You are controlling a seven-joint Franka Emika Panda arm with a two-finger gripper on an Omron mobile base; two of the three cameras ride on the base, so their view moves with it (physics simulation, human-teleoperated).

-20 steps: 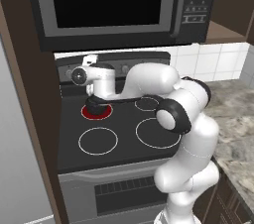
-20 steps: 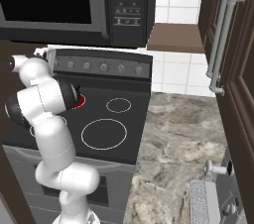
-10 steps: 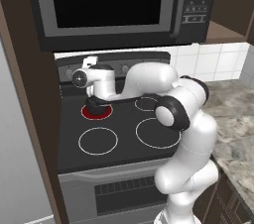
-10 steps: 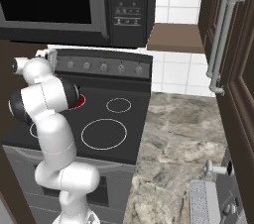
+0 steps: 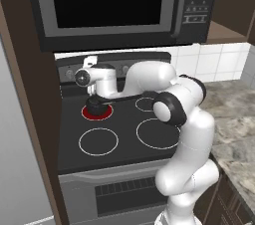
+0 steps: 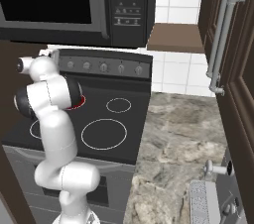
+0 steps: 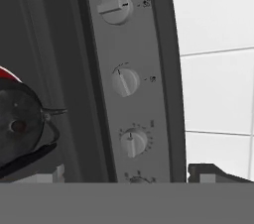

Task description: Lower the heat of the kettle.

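On the stove's back panel [image 7: 149, 94], the gripper [image 7: 131, 178] (jaws wide, empty) faces the knobs [image 7: 125, 81].

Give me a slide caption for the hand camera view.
Open gripper faces the stove's knob panel; black kettle sits on the glowing red burner.

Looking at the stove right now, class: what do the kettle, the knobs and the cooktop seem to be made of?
Kettle: dark, probably metal; dull grey sheen with faint mottling, thin arched handle.
Knobs: light grey, matte, plastic or brushed metal; the look leaves it open.
Cooktop: smooth black, probably glass-ceramic; flat surface with printed white rings, one burner glowing red under the kettle.
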